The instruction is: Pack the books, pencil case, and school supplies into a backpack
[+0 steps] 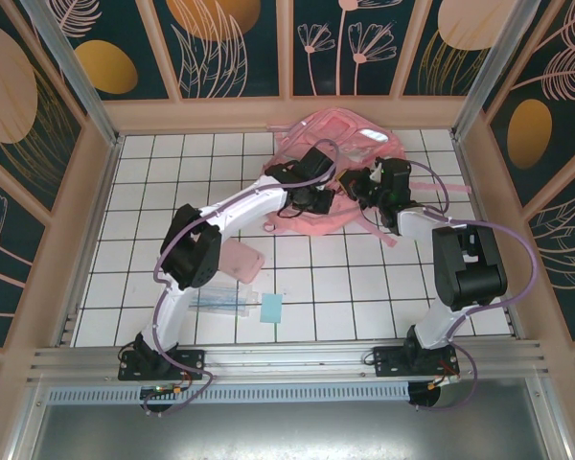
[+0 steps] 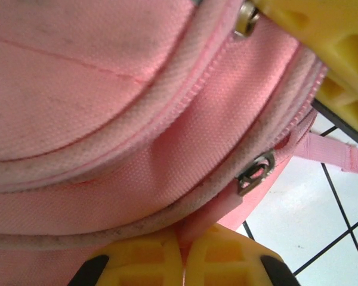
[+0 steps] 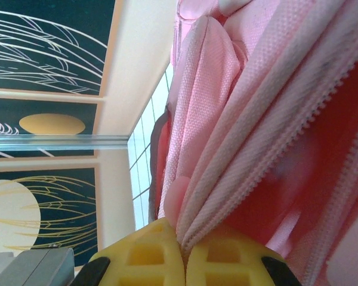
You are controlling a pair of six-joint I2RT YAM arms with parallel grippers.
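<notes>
The pink backpack (image 1: 350, 144) lies at the back middle of the table. My left gripper (image 2: 184, 243) is shut on a pink zipper pull tab (image 2: 210, 217) that hangs from a metal slider (image 2: 255, 173) on its seam. My right gripper (image 3: 184, 247) is shut on a zipper edge of the backpack (image 3: 256, 119), holding the fabric up. Both grippers meet over the bag's front, left gripper (image 1: 316, 199) and right gripper (image 1: 353, 188). The pale pink pencil case (image 1: 240, 259), a clear bluish packet (image 1: 218, 301) and a light-blue pad (image 1: 271, 308) lie near the left arm. The books are out of view.
A pink strap (image 2: 331, 152) trails onto the white tiles at the backpack's right. The right gripper's yellow finger (image 2: 322, 42) sits close above the left one. Wooden walls (image 1: 287, 113) enclose the tiled table (image 1: 364, 287).
</notes>
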